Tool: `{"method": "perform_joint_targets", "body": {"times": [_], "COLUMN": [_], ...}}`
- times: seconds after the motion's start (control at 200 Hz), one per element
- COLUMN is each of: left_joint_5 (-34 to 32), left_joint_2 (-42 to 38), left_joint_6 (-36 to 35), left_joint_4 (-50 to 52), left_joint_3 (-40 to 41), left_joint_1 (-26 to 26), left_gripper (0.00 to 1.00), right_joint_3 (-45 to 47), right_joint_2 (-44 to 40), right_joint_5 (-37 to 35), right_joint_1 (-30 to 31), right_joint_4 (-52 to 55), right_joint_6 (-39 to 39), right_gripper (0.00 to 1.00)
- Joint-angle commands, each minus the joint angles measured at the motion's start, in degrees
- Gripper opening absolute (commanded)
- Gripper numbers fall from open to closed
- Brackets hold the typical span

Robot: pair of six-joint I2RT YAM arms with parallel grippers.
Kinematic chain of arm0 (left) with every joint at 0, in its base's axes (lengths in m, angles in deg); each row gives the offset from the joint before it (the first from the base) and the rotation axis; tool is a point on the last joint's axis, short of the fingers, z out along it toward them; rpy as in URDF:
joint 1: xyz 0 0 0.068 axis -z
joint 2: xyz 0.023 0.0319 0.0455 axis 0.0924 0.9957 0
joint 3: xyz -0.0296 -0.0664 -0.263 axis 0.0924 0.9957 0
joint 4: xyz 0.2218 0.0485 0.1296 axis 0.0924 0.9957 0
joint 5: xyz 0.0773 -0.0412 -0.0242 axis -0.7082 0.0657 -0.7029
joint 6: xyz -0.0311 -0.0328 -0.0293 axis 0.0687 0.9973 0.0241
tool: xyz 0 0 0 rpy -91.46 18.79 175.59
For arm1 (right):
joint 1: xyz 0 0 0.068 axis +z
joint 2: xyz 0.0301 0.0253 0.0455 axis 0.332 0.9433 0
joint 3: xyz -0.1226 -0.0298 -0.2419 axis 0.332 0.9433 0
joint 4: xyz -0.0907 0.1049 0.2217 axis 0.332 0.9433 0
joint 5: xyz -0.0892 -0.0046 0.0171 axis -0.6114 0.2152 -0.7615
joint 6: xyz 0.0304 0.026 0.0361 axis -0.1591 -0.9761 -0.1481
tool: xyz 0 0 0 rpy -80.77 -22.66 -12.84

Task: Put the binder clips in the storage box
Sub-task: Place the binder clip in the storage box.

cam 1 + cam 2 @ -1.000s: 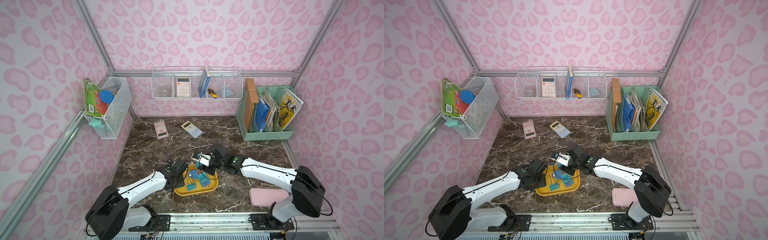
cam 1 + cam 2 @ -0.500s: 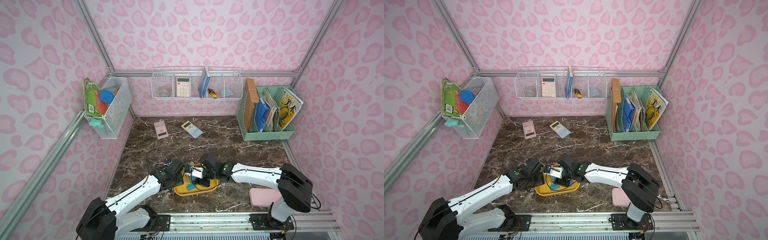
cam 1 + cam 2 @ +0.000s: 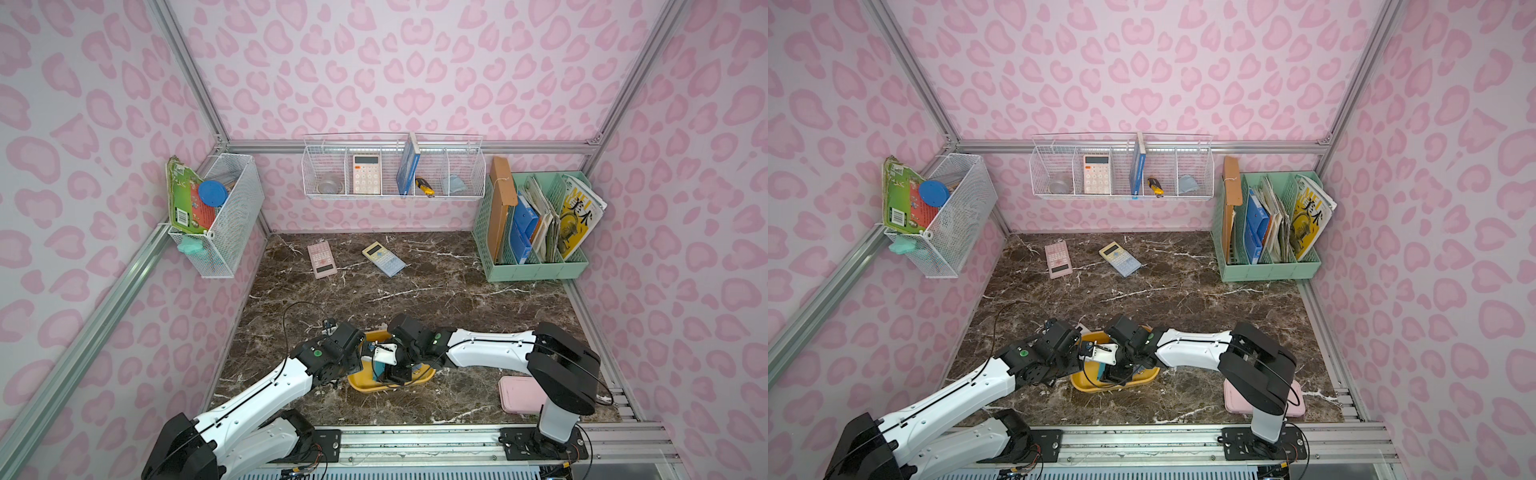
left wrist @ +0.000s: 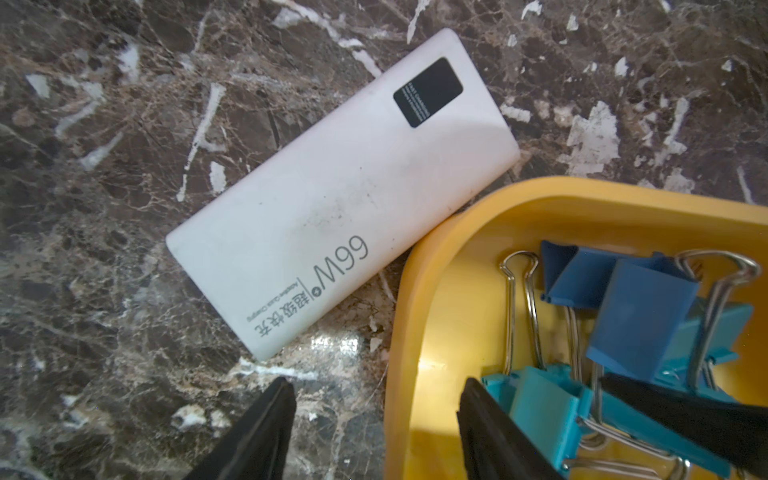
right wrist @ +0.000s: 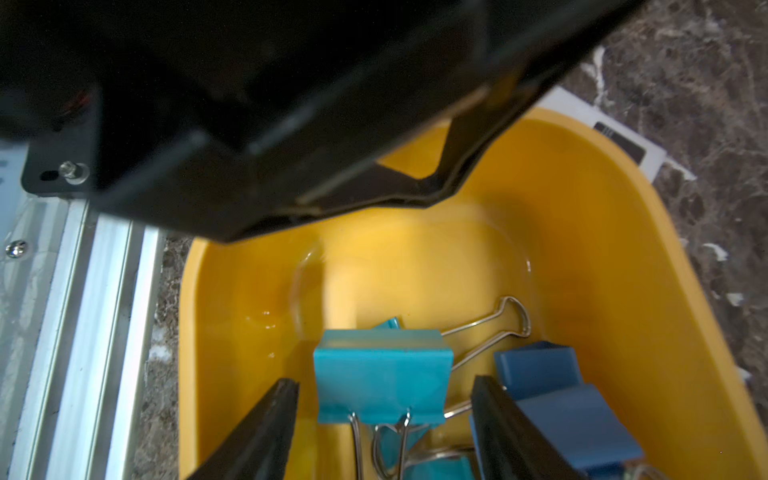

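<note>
Finding: the right pincer, which hung above the far rim a second ago, has come down inside the box and its jaws have just parted. A teal clip stands between them with a gap on either side, so it is released and is still up at fingertip height. Other clips, blue and teal, lie beside it in the box. The left pincer is unclenched, astride the box wall, grasping nothing. A power bank touches the box corner. No clip shows on the desk. Judgement: this delivery is done and the task is probably near complete, though the arms hide some of the desk.
</note>
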Motion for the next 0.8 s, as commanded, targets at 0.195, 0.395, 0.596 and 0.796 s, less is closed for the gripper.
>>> {"method": "perform_joint_targets", "body": {"times": [0.195,0.395,0.596,0.796], "left_joint_5": [0.30,1.60,1.45,0.11], "left_joint_2": [0.49,1.91,1.37,1.62], "left_joint_6": [-0.34,-0.97,-2.57,-4.76], "left_joint_4": [-0.26,-2.83,-4.17,-4.06], "left_joint_3": [0.34,0.43,-0.75,-3.75], "left_joint_1": [0.01,-0.04,-0.04,0.00], "left_gripper": [0.67,0.67,0.67,0.67], "right_joint_3": [4.63,10.45,19.42,23.23], "right_joint_2": [-9.65,-21.18,-33.28,-40.92], "right_joint_5": [3.32,1.63,-12.24,-22.59], "right_joint_1": [-4.20,-9.49,-13.80,-16.40], "right_joint_4": [-6.81,-9.94,-16.09,-15.02], "right_joint_6": [-2.92,-8.66,-15.42,-17.85], "right_gripper": [0.85,0.82,0.77,0.76]}}
